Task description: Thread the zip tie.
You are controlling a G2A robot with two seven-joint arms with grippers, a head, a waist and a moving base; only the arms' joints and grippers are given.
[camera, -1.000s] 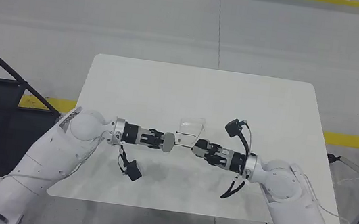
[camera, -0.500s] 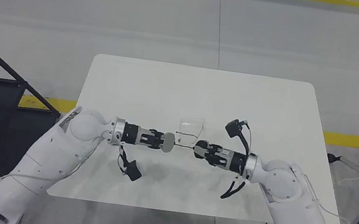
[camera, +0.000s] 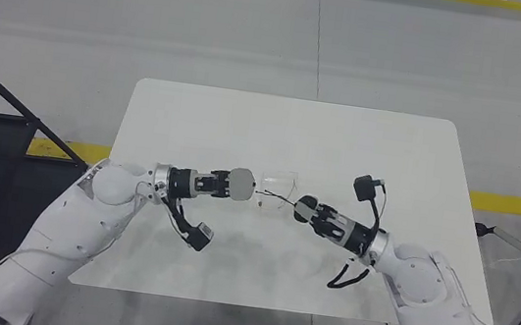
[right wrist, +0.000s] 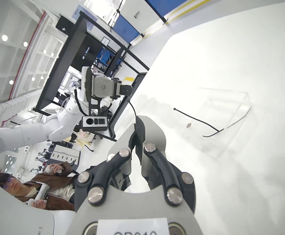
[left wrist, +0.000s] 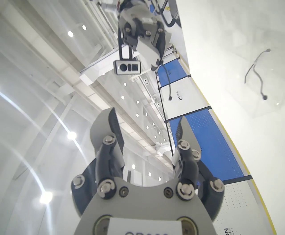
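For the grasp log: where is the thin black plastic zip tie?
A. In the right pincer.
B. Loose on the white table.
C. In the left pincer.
A: the black zip tie is held over the white table, clear of the open left pincer and in the shut right pincer.

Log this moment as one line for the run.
zip tie: unthreaded, held in right gripper | left gripper: open | right gripper: shut, holding zip tie

Left hand (left wrist: 147, 115), right hand (right wrist: 138, 124) parted; zip tie (right wrist: 196, 119) dropped.
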